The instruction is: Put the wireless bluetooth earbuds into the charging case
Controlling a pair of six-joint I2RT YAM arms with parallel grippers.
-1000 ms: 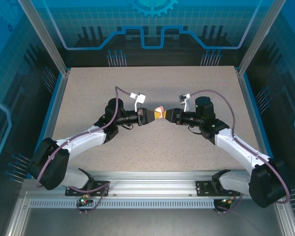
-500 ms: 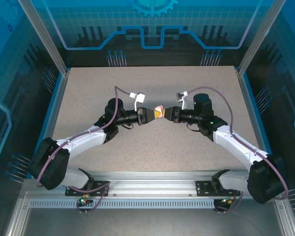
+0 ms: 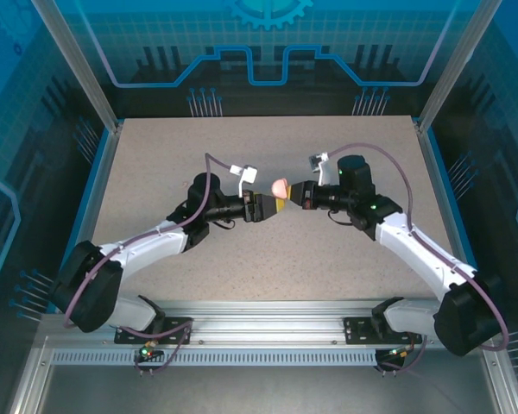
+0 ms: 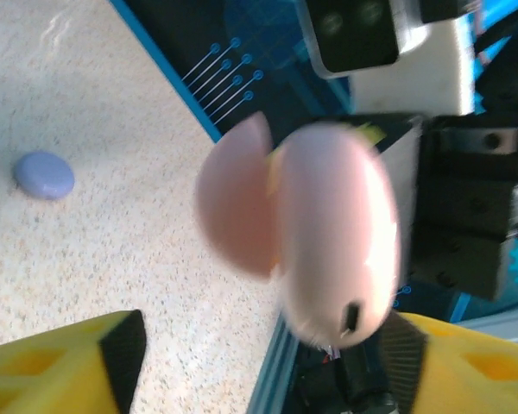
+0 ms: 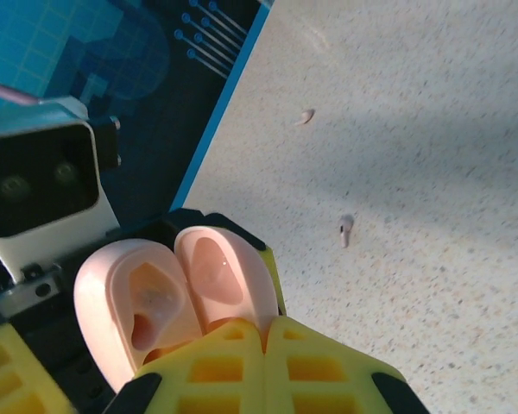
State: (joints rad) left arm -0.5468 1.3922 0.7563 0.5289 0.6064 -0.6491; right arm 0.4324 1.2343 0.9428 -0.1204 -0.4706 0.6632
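Both arms reach inward and meet nose to nose over mid-surface. The right gripper (image 5: pixel 265 345) is pinched fully shut on a glossy pale-pink rounded plastic charging case (image 3: pixel 280 185), hinged open and held aloft; the left gripper (image 3: pixel 271 208) sits just beside it, yellow fingers (image 4: pixel 60 366) spread wide, holding nothing. Two tiny pale stemmed earbuds (image 5: pixel 306 116) lie loose and apart on the speckled beige surface (image 3: pixel 155 172), a small lilac oval disc (image 4: pixel 43 175) rests there too, and blue circuit-patterned enclosure walls (image 3: pixel 268 52) with aluminium posts (image 3: pixel 73 65) ring it.
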